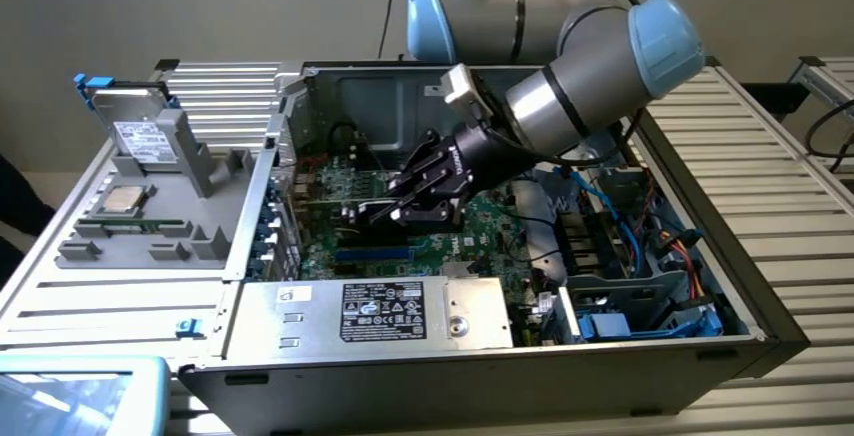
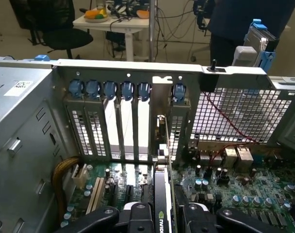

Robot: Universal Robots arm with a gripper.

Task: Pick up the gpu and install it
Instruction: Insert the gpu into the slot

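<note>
Grip: jaws pinch gpu (image 2: 162, 199), upright between them
Ahead of jaws: slot covers (image 2: 89, 131)
Beneath: motherboard (image 2: 264, 194)

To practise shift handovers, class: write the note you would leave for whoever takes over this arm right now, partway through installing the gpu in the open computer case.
Gripper: shut on the gpu, reaching down into the computer case.
gpu: upright on its edge over the motherboard, bracket end against the rear slot panel.
Done: gpu picked up and inside the case, lined up with the slot panel.
Left: the pictures do not show whether the card is seated in its socket; it has not been released.
</note>
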